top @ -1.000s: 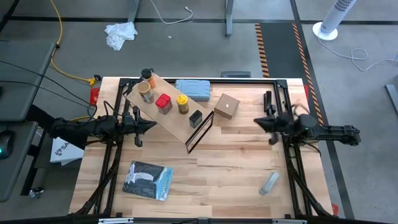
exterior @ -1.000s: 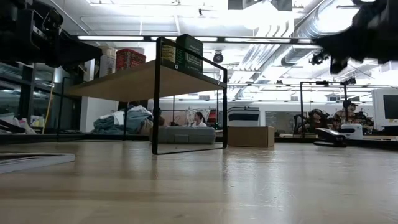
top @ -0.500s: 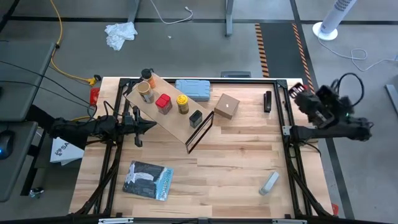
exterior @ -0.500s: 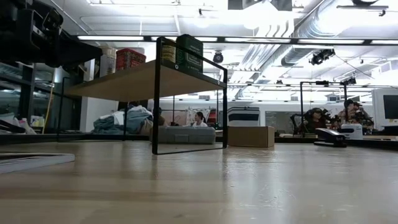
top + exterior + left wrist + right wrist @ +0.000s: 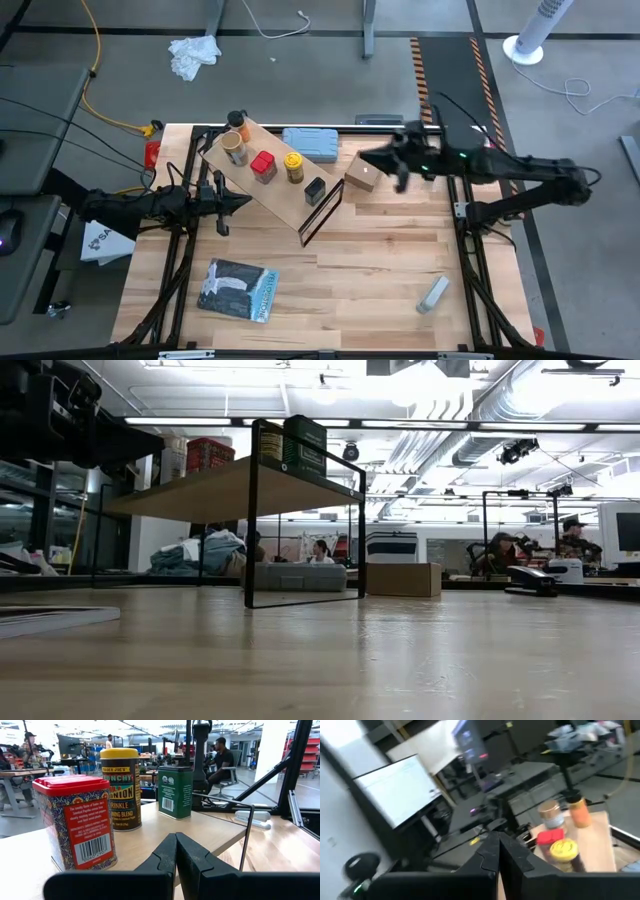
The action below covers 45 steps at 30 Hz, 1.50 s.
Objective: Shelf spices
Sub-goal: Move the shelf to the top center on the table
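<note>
The shelf stands on its black wire legs, running diagonally across the far left of the table. Five spices stand on its wooden plank: an amber jar, a tan cylinder, a red tin, a yellow jar and a dark green tin. My left gripper is shut and level beside the shelf's near long edge, facing the green tin. My right gripper is shut, held high over the cardboard cube and pointing toward the shelf.
A tan cardboard cube sits right of the shelf, under my right arm. A blue-grey case lies behind the shelf. A booklet lies near left and a grey bar near right. Bare wood lies in the middle.
My right gripper has risen from low at the table's right side, swung up high, then reached toward the table's left, ending over the cardboard cube; it has rolled somewhat and stayed shut. It has left the low view.
</note>
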Tool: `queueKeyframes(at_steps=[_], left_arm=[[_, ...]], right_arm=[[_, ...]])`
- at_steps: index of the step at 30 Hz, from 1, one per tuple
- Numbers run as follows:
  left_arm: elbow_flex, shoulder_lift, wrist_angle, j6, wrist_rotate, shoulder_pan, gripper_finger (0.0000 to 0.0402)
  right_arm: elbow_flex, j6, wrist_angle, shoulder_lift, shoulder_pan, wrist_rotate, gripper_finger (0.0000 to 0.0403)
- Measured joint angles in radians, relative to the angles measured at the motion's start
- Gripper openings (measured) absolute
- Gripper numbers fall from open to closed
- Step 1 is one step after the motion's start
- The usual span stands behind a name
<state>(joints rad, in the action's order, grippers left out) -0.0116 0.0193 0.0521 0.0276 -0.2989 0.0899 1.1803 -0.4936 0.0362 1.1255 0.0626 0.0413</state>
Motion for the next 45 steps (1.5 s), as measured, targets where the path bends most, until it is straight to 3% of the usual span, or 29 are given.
queueKeyframes(at_steps=[2, 5, 8, 10, 14, 17, 19, 22, 25, 27, 31, 34, 39, 45], left_arm=[[0.001, 0.001, 0.040, 0.011, -0.011, 0.000, 0.0005], [0.001, 0.000, 0.253, -0.021, -0.053, -0.005, 0.0005], [0.000, 0.007, 0.570, -0.220, -0.061, -0.006, 0.0005], [-0.026, 0.039, 0.636, -0.348, -0.108, -0.016, 0.0005], [-0.203, 0.198, 0.427, -0.512, -0.049, -0.035, 0.0001], [-0.429, 0.353, 0.276, -0.474, 0.072, -0.051, 0.0001], [-0.616, 0.434, 0.038, -0.439, 0.199, -0.056, 0.0001], [-0.901, 0.556, -0.454, -0.473, 0.333, -0.053, 0.0001], [-1.103, 0.662, -0.790, -0.515, 0.350, -0.025, 0.0001], [-1.173, 0.709, -0.940, -0.521, 0.294, -0.001, 0.0001], [-1.175, 0.761, -1.095, -0.588, 0.167, 0.031, 0.0000], [-1.116, 0.770, -1.096, -0.675, 0.158, 0.046, 0.0000], [-1.036, 0.752, -1.041, -0.740, 0.179, 0.064, 0.0000], [-0.962, 0.711, -0.967, -0.694, 0.182, 0.066, 0.0000]], right_arm=[[0.067, -0.005, 0.001, 0.055, 0.015, 0.006, 0.0000], [0.172, 0.015, -0.003, 0.111, 0.025, 0.008, 0.0000], [0.265, 0.078, -0.002, 0.144, 0.030, 0.008, 0.0000], [0.311, 0.124, 0.007, 0.154, 0.042, 0.007, 0.0000], [0.363, 0.185, 0.041, 0.153, 0.084, 0.028, 0.0000], [0.379, 0.185, 0.093, 0.154, 0.129, 0.023, 0.0000], [0.380, 0.150, 0.145, 0.154, 0.159, 0.002, 0.0000], [0.382, 0.090, 0.342, 0.159, 0.196, -0.087, 0.0000], [0.381, 0.075, 0.576, 0.185, 0.191, -0.226, 0.0000], [0.381, 0.081, 0.697, 0.210, 0.161, -0.289, 0.0000], [0.378, 0.118, 0.908, 0.267, 0.080, -0.307, 0.0000], [0.307, 0.138, 0.968, 0.320, 0.025, -0.292, 0.0000], [0.102, 0.068, 0.719, 0.349, 0.006, -0.251, 0.0000], [-0.098, -0.143, 0.453, 0.324, 0.064, -0.035, 0.0000]])
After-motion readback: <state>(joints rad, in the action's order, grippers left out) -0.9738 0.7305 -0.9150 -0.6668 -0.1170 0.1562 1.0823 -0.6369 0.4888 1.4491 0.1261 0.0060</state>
